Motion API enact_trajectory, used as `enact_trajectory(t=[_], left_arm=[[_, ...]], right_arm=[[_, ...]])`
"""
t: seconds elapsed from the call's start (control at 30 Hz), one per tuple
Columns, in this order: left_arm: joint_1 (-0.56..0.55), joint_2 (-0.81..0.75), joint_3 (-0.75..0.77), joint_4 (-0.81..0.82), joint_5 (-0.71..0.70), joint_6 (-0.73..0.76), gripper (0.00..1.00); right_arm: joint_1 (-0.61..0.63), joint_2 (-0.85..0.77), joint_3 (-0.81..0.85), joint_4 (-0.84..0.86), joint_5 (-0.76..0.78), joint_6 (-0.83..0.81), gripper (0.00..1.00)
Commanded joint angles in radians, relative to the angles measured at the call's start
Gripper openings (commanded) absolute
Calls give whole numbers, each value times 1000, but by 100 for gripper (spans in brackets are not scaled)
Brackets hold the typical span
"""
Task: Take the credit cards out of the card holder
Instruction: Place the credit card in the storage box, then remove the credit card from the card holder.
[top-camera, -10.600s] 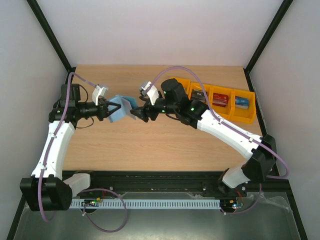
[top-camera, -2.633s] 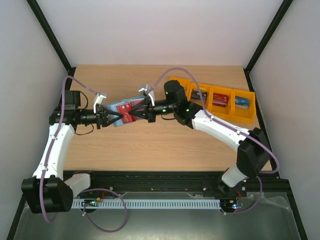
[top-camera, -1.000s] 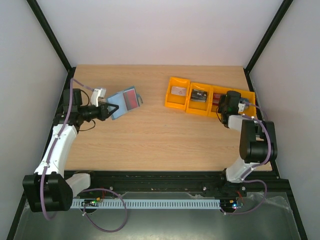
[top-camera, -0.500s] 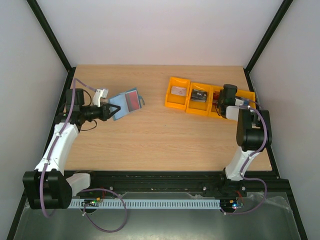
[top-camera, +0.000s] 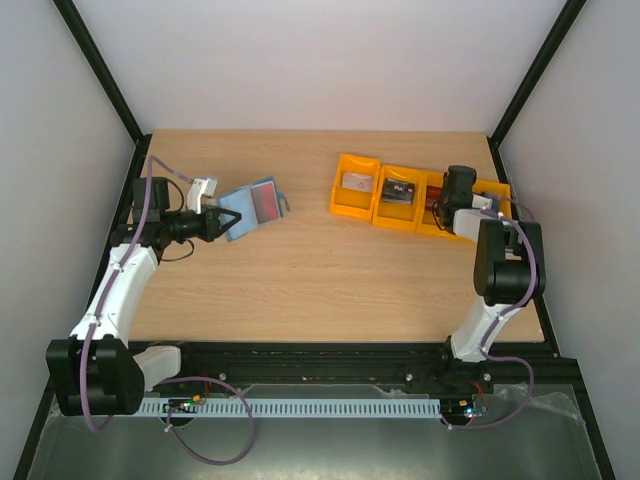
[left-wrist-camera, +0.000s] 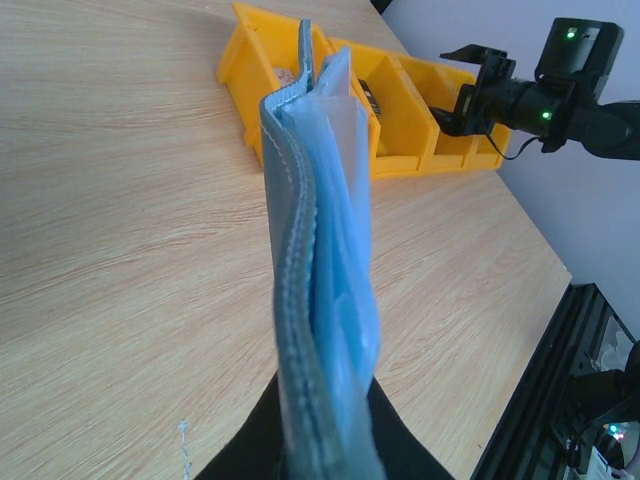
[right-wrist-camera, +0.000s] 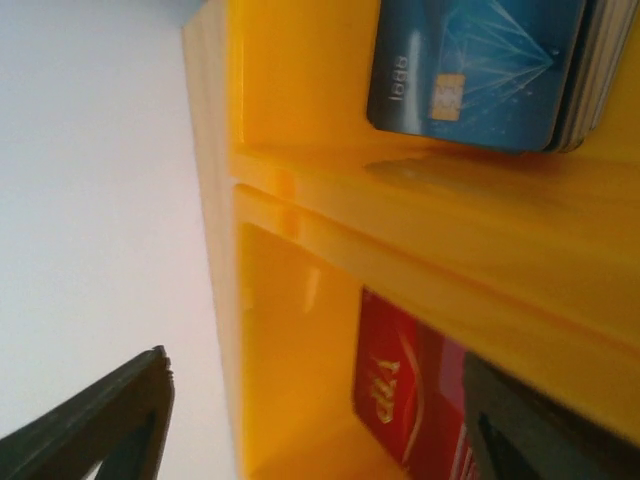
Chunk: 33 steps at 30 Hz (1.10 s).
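- Left tool (top-camera: 222, 222) is pressed together on the near end of the card holder (top-camera: 250, 208), holding it up off the table (top-camera: 330, 280).
- Left wrist view: holder is edge-on and upright, with its pale pockets facing right.
- Holder's long axis runs from the left tool's tips up and right, toward the bins (right-wrist-camera: 420, 250).
- Red patch (top-camera: 263, 202) on the holder's face is probably a card left inside. It's too small from above to be sure.
- Right tool (right-wrist-camera: 315, 400) is spread and pinching nothing, sitting over the third bin.
- A red card (right-wrist-camera: 400, 400) lies in that bin below the right tool, and a blue card (right-wrist-camera: 470, 70) lies in the next one.
- Key relation: the holder is well apart from the right tool, off to its left across the table.
- Right arm is the free one, so my read is that it must travel left to reach the holder's open end.
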Motion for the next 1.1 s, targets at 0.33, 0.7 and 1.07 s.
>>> enact_trajectory(t=[0.33, 0.7, 1.07], left_arm=[[-4, -11, 13, -1, 47, 27, 2], [-1, -20, 112, -183, 269, 195, 2], [2, -18, 261, -458, 367, 467, 2]], right_arm=[[25, -311, 32, 162, -211, -379, 99], [527, -391, 149, 241, -1042, -1266, 99], [608, -307, 279, -254, -1079, -1538, 99]])
